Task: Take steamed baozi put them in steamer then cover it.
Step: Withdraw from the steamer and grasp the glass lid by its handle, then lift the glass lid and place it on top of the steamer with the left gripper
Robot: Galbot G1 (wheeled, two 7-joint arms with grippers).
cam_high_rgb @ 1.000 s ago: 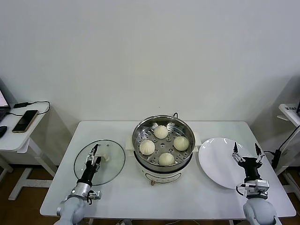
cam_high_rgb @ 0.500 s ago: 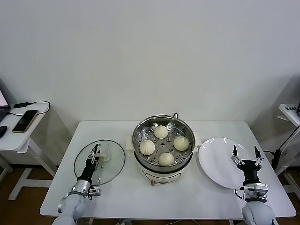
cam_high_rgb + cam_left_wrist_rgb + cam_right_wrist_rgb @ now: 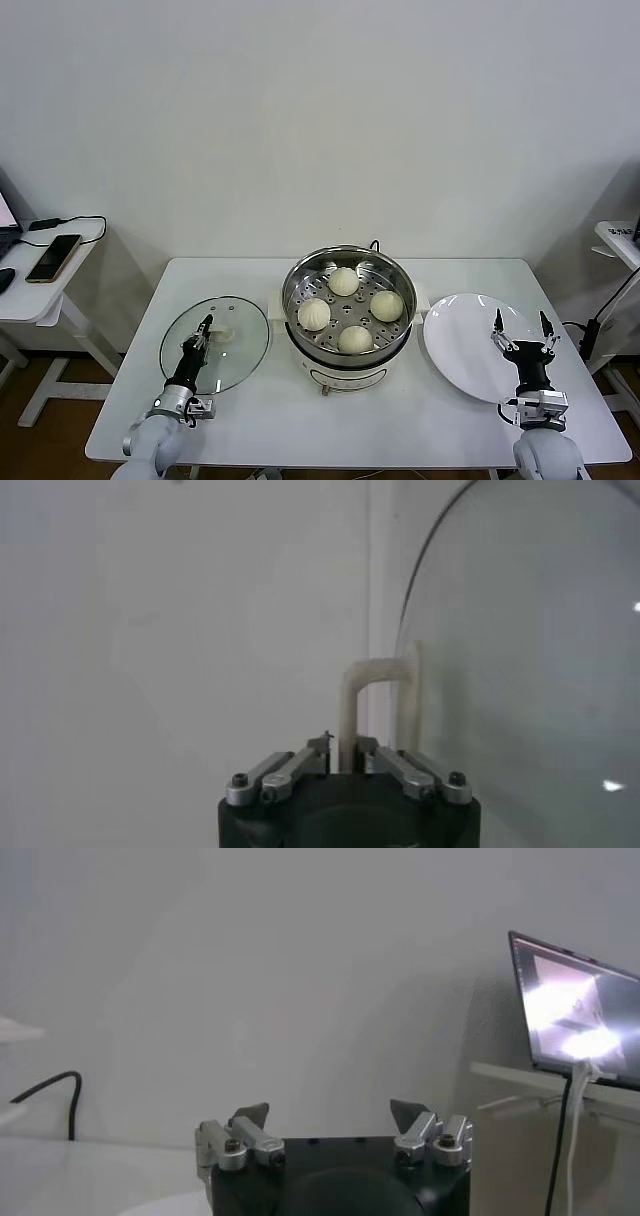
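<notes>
Four cream-white baozi (image 3: 350,309) sit on the perforated tray inside the steel steamer (image 3: 348,268) at the table's middle. The clear glass cover (image 3: 240,345) lies on the table to the steamer's left. My left gripper (image 3: 206,325) is shut on the cover's white bar handle (image 3: 352,708); the glass (image 3: 520,650) shows beside it in the left wrist view. My right gripper (image 3: 521,329) is open and empty above the right edge of the white plate (image 3: 460,345); in the right wrist view its fingertips (image 3: 250,1115) stand wide apart.
The white plate lies right of the steamer and holds nothing. A side table (image 3: 40,285) with a phone (image 3: 54,257) stands at far left. A shelf with a laptop screen (image 3: 575,1018) is at far right. A black cable (image 3: 612,310) hangs by the right table edge.
The left gripper's fingers closed on the cover's handle and the cover shifted slightly. The right gripper barely moved.
</notes>
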